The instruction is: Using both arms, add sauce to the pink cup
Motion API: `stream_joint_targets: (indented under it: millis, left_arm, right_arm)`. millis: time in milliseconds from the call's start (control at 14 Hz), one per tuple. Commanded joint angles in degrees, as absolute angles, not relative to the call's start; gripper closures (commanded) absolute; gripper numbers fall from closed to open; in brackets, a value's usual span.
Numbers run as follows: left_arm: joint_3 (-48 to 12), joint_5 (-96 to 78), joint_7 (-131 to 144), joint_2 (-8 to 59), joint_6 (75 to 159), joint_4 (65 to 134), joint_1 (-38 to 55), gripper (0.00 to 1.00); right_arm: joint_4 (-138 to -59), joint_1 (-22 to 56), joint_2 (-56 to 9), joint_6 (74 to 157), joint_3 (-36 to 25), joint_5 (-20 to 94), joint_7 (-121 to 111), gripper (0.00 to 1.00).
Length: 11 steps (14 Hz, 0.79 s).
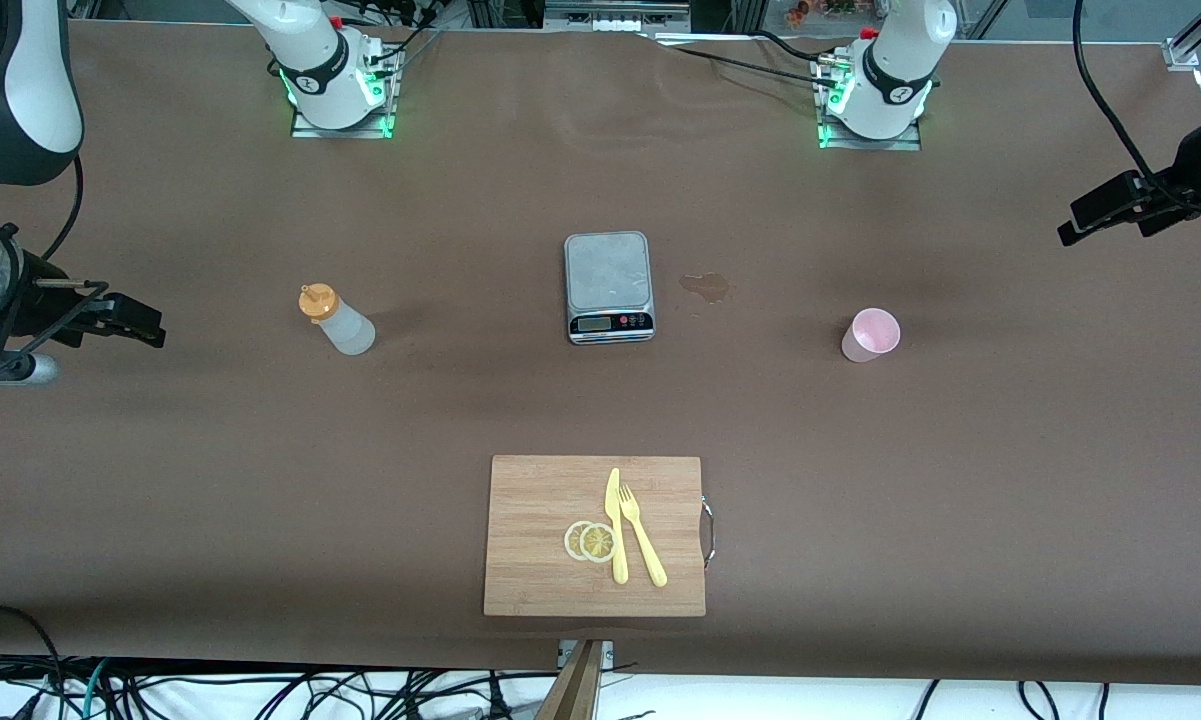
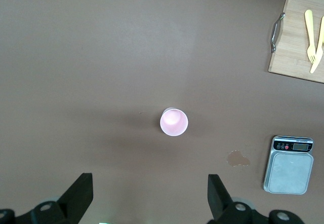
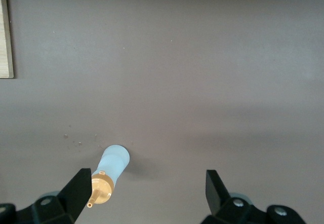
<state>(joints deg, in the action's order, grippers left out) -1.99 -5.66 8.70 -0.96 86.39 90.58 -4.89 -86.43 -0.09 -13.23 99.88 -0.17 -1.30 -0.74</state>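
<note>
Our right gripper [image 3: 144, 196] and left gripper [image 2: 149, 196] hover wide open, empty. The sauce [image 1: 337, 320] stands toward the right arm's end, the pink cup [image 1: 870, 335] toward the left's (both upright). We should descend squarely, jaws straddling each body.

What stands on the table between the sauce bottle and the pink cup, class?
The grey scale stands between the sauce bottle and the pink cup, with a small stain beside it. Both open grippers, left and right, are up at the table's ends, nothing below blocking them.
</note>
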Motion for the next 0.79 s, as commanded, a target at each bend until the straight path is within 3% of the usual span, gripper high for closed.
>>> stream_joint_targets:
  millis: [0, 717]
  left_arm:
    - [-1.84, -5.89, 8.26, -0.26, 85.52, 88.95, -4.75, 0.00]
    - [-1.93, -5.80, 7.56, -1.40, 84.46, 87.53, -5.10, 0.00]
  right_arm:
    - [-85.43, -0.09, -13.54, 99.67, 0.17, -1.67, -1.14, 0.00]
    - [-85.43, -0.09, -13.62, 99.84, 0.18, -1.67, -1.14, 0.00]
